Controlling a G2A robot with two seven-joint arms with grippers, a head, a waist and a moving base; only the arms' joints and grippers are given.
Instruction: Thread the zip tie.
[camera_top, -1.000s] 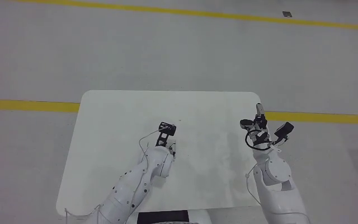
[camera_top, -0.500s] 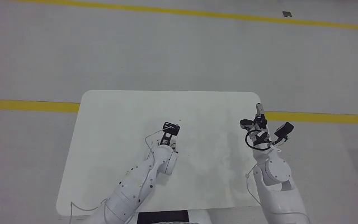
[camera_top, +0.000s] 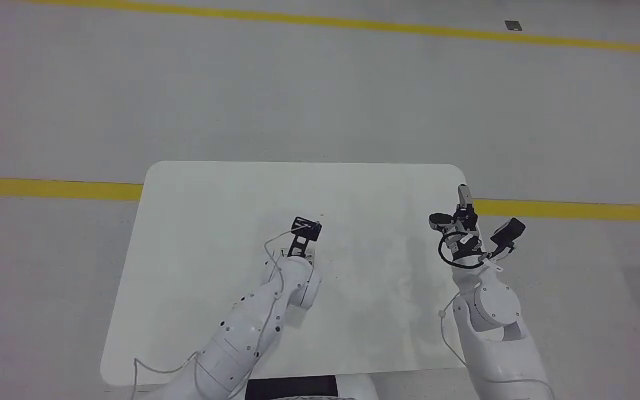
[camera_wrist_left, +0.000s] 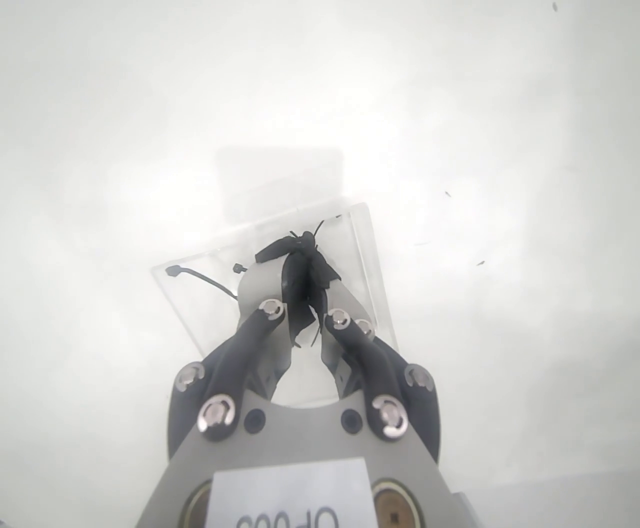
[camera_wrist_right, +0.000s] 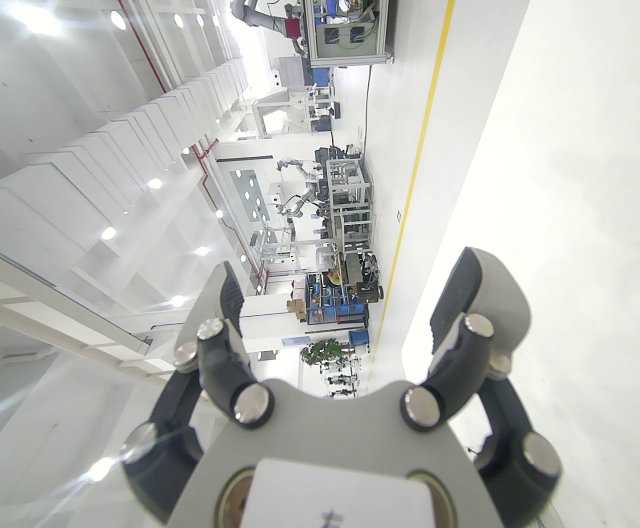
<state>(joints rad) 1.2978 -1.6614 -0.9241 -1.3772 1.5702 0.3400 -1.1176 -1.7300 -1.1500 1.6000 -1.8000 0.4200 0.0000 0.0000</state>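
Observation:
My left gripper (camera_wrist_left: 302, 250) is shut on a thin black zip tie (camera_wrist_left: 207, 281), just over a clear plastic plate (camera_wrist_left: 367, 280) lying on the white table (camera_top: 200, 230). The tie's small head rests on the plate to one side of the fingers, and a fine black end pokes out past the fingertips. From above, that left gripper (camera_top: 303, 231) is near the table's middle. My right gripper (camera_top: 470, 236) hangs raised at the table's right edge. It is open with nothing between its fingers (camera_wrist_right: 452, 295), and points away toward the room.
The white table has rounded corners and bare surface all round the plate. A yellow floor line (camera_top: 60, 187) runs behind the table on both sides. Grey floor lies beyond every edge.
The left arm has shifted slightly right and forward, carrying its gripper a little with it. The right arm has stayed still.

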